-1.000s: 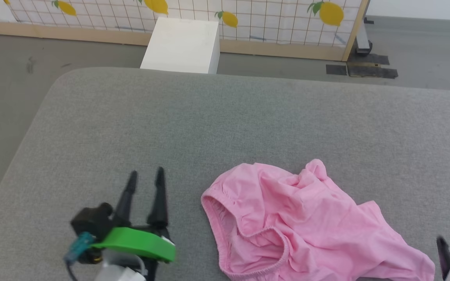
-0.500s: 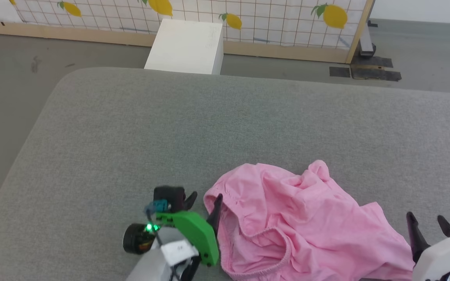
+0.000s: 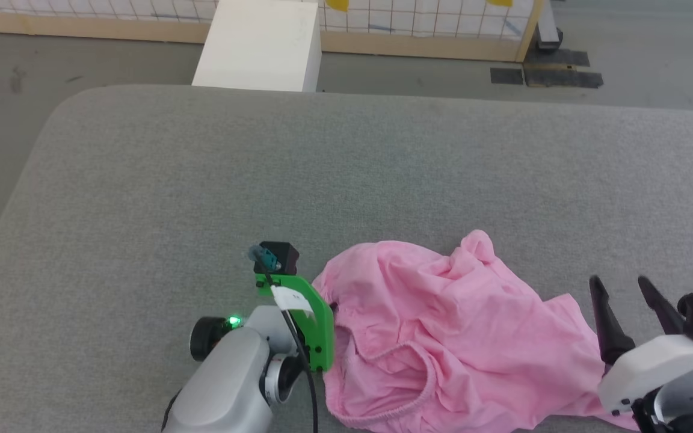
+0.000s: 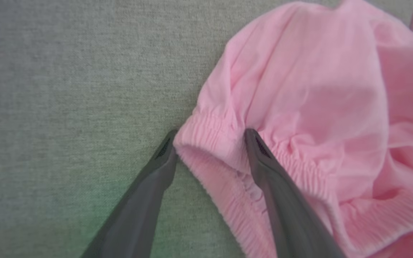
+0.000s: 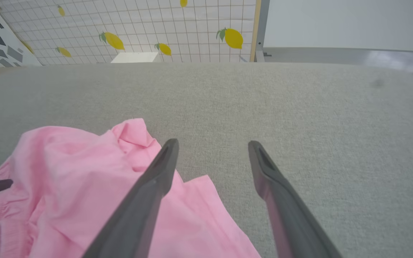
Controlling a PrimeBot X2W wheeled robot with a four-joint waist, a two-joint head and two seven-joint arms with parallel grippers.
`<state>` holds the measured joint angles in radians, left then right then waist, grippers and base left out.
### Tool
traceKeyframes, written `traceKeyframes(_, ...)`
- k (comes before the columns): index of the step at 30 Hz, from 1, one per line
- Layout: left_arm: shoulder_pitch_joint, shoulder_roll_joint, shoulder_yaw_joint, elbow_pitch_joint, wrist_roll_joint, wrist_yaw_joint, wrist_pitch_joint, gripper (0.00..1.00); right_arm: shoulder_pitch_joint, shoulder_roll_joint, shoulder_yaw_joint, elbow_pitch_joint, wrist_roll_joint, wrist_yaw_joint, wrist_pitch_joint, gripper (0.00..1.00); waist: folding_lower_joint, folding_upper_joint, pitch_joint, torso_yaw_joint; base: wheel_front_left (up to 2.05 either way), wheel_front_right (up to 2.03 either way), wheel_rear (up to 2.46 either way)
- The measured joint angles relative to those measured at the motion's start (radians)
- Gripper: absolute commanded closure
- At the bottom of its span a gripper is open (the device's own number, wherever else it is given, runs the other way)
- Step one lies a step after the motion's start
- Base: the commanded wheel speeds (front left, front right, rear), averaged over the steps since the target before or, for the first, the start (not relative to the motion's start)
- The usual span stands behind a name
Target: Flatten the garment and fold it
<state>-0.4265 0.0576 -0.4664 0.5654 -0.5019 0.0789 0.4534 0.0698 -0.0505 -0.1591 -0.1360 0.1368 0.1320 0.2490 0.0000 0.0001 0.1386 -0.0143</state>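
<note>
The garment point(image 3: 443, 337) lies crumpled toward 5 o'clock on the grey upholstered pad point(image 3: 202, 180), not yet flattened. It is a soft pink cotton heap with rumpled ridges, a raised peak at its 12 o'clock and one flatter leg trailing out toward 4 o'clock.

The left gripper point(image 4: 210, 134) sits at the heap's 9 o'clock edge. Its jaws are spread wide and astride the gathered waistband point(image 4: 206, 122): one dark finger touches the outer fold down on the grey weave, and the other rests on top of the puckered elastic. Nothing is pinched yet. This placement looks chosen to catch the band's corner, the firmest and thickest part of the thin cloth, so it can be pulled taut.

The right gripper point(image 3: 618, 281) stands at the garment's 3 o'clock, equally wide apart and empty. Both fingertips are over bare pad, just beyond the garment's edge, likely ready to take the opposite side for a two-handed stretch.

A white box point(image 3: 256, 45) stands beyond the pad at 12 o'clock, before a lemon-printed grid panel point(image 5: 156, 28).
</note>
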Motion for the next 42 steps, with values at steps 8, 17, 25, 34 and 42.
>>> traceKeyframes(8, -0.086, 0.030, 0.053, -0.011, 0.033, 0.029, -0.211, 1.00, -0.061, 0.000, 0.045, -0.034, -0.022, 0.000, -0.173, 0.00, 0.0000, 0.0000, 0.057, -0.018, 0.00, 0.00, 0.00)
traceKeyframes(17, -0.326, 0.089, 0.167, 0.125, 0.043, 0.077, -0.396, 1.00, -0.125, 0.000, 0.114, -0.009, -0.022, 0.000, -0.207, 0.00, 0.0001, 0.0000, 0.141, -0.041, 0.00, 0.00, 0.00)
traceKeyframes(25, -0.366, 0.121, 0.231, 0.250, -0.005, 0.053, -0.481, 0.00, -0.143, 0.000, 0.135, 0.021, -0.021, 0.000, -0.220, 0.00, 0.0001, 0.0000, 0.176, -0.074, 0.00, 0.00, 0.00)
traceKeyframes(34, -0.221, 0.094, 0.217, 0.167, -0.031, -0.064, -0.668, 0.00, -0.127, -0.002, 0.116, 0.026, -0.021, 0.000, -0.217, 0.00, 0.0001, -0.0001, 0.121, -0.046, 0.00, 0.00, 0.00)
traceKeyframes(42, -0.011, 0.084, 0.058, -0.068, 0.044, -0.134, -0.644, 0.00, -0.080, -0.002, 0.116, 0.019, -0.021, 0.000, -0.188, 0.00, 0.0000, 0.0000, 0.032, -0.007, 0.00, 0.00, 0.00)
